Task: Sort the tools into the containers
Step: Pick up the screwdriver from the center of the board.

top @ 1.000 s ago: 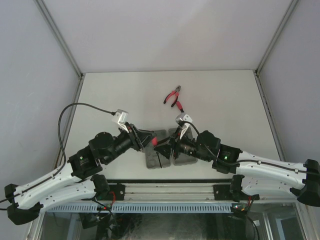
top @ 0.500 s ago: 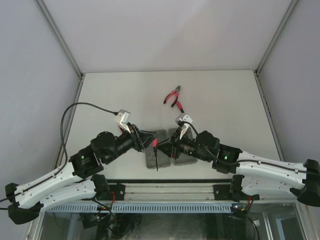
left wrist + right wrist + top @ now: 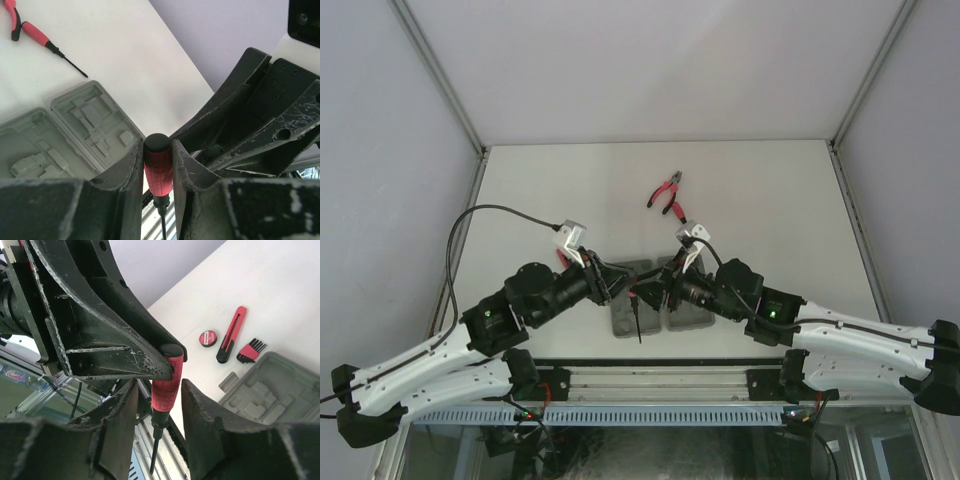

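Red-handled screwdriver was clenched in the left pincer, hanging above the grey case; the right pincer stood released around its handle. Handover judged underway; next, right must close.

Nothing legible anywhere at the moment: no word, number or brand mark can be made out. At nine o'clock in the right wrist view, a strip with reddish print is just a blur. The small round red disc, at two o'clock, is too small to read.
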